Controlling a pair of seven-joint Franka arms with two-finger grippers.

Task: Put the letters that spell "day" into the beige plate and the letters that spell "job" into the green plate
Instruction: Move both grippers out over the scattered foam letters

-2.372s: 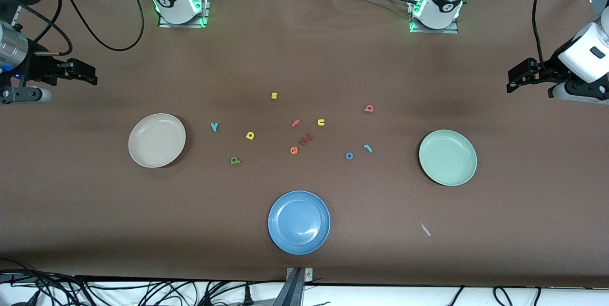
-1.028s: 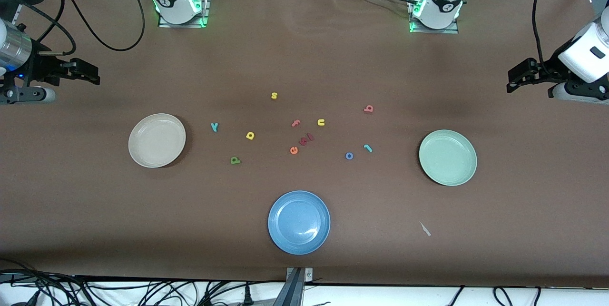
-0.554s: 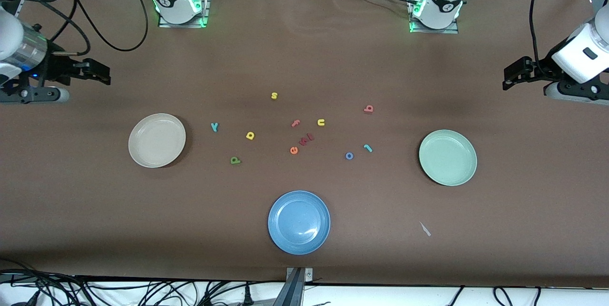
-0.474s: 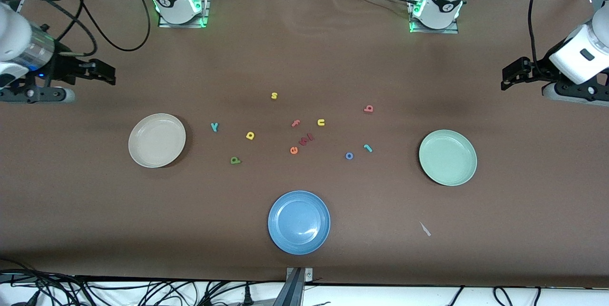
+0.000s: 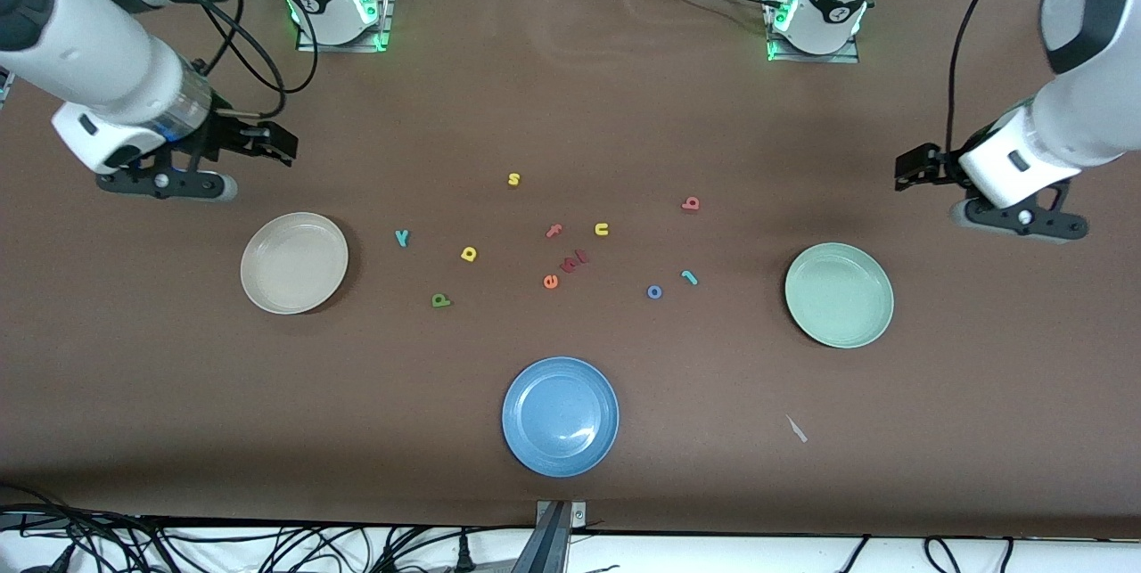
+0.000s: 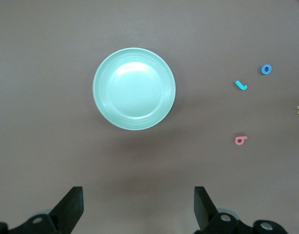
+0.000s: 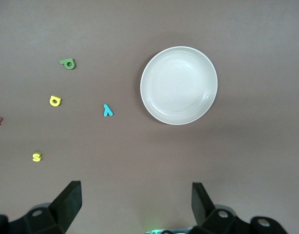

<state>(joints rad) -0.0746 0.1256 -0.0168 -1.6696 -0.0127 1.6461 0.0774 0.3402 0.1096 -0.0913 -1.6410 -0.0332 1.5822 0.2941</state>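
Both arms are swinging in from the ends now; right gripper (image 5: 278, 143) and left gripper (image 5: 911, 170) hanging over bare surface, jaws wide and empty; the day letters (image 5: 402, 238) and job letters (image 5: 689, 277) are lying untouched between the beige plate (image 5: 294, 263) and green plate (image 5: 839, 295).

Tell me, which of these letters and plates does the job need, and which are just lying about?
Needed: green d, yellow a, teal y, beige plate; teal j, blue o, pink b, green plate.

Lying about: blue plate, s, u, f, e.

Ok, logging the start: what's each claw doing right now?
Left claw: open, empty, near the green plate.
Right claw: open, empty, near the beige plate.
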